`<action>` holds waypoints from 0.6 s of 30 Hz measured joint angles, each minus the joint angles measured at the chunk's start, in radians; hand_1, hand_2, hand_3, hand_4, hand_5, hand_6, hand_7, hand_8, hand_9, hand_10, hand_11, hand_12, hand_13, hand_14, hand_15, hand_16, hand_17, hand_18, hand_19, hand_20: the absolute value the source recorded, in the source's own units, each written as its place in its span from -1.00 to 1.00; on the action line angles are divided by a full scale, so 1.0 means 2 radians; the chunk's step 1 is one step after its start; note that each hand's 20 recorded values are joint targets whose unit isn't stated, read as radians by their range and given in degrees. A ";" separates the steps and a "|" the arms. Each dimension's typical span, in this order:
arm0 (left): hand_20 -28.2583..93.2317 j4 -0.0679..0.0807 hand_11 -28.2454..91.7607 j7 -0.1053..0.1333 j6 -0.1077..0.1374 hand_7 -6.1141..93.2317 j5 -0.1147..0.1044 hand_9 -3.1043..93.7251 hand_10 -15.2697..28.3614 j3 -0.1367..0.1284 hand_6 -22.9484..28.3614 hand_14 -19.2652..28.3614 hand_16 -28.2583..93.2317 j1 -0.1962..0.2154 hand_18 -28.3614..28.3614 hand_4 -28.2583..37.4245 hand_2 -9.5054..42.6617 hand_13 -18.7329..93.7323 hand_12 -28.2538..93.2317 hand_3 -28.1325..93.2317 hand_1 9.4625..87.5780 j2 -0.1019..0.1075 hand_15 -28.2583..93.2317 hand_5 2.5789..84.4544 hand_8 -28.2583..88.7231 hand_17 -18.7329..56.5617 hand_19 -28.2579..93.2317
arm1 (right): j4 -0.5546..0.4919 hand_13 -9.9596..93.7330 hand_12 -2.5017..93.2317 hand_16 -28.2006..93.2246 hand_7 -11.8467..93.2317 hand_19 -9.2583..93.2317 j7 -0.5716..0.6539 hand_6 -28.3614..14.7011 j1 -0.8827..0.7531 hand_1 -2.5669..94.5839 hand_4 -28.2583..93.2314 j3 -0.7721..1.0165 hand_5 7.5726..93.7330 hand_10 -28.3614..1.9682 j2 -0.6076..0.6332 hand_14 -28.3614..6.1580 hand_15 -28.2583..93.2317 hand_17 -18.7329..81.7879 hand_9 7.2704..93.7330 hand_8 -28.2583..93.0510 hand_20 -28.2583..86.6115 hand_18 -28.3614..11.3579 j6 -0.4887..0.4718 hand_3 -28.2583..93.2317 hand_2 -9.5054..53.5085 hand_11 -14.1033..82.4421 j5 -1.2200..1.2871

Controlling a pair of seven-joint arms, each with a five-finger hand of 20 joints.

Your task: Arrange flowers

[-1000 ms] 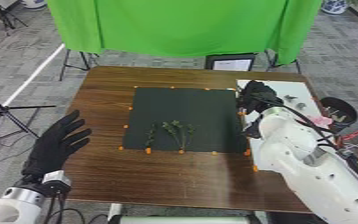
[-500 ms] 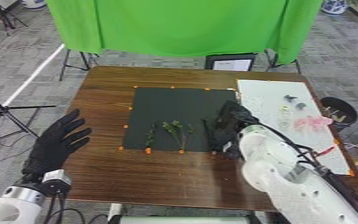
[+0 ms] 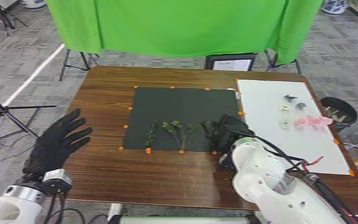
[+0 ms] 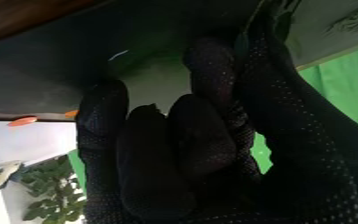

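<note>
My right hand [image 3: 230, 126] is over the right part of the black mat [image 3: 186, 102]. In the right wrist view, thumb and finger of the hand [image 4: 213, 75] pinch a thin green sprig [image 4: 285, 22], whose lower part is hidden by the glove. Left of this hand lie a leafy green sprig [image 3: 177, 131] and a darker narrow one [image 3: 151, 136] near the mat's front edge. A pink flower [image 3: 313, 121], small pale flowers [image 3: 284, 107] and grey-blue ones [image 3: 290, 97] rest on the white board [image 3: 262, 95]. My left hand [image 3: 55, 142] stays open at the table's left side.
The brown table [image 3: 104, 172] surrounds the mat, which has orange markers along its edges. A black bin [image 3: 339, 109] stands beyond the table's right edge. Behind the table hangs a green cloth [image 3: 189, 30], with a framed sheet [image 3: 231, 64] below it.
My right hand has moved left from the white board onto the mat's right part and slightly nearer the front, uncovering the flowers on the board. The left hand has kept still.
</note>
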 measured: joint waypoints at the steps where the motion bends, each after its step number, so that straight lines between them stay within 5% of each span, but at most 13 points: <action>1: -0.37 0.000 -0.22 0.000 0.000 -0.50 0.000 -0.48 0.23 0.000 0.03 0.50 -0.54 0.000 0.77 -1.00 -0.74 -0.34 -0.25 0.64 -0.61 0.000 -0.01 -0.44 -0.70 -0.76 0.12 | 0.001 0.72 0.24 0.12 0.33 0.85 0.000 0.31 0.000 -0.23 -0.73 0.000 0.47 0.37 -0.001 0.16 0.99 0.02 0.73 -0.17 0.16 -0.62 0.000 0.93 -0.88 0.83 0.000; 14: -0.37 0.001 -0.22 -0.001 0.000 -0.50 0.000 -0.48 0.23 0.002 0.03 0.50 -0.54 -0.002 0.77 -1.00 -0.74 -0.34 -0.25 0.64 -0.61 0.000 -0.01 -0.44 -0.70 -0.76 0.12 | 0.005 0.73 0.27 0.13 0.25 0.86 0.003 0.33 0.002 -0.32 -0.83 0.000 0.51 0.35 -0.011 0.14 0.97 0.02 0.74 -0.20 0.14 -0.63 -0.001 0.89 -0.90 0.78 -0.003; 18: -0.37 0.001 -0.22 -0.001 0.000 -0.50 0.000 -0.48 0.22 0.002 0.03 0.50 -0.54 -0.002 0.77 -1.00 -0.74 -0.34 -0.25 0.64 -0.61 0.000 -0.01 -0.44 -0.70 -0.76 0.12 | 0.003 0.71 0.29 0.14 0.19 0.86 0.004 0.29 0.002 -0.47 -0.89 0.007 0.53 0.33 -0.012 0.12 0.96 0.00 0.73 -0.43 0.14 -0.64 -0.014 0.89 -0.87 0.76 -0.003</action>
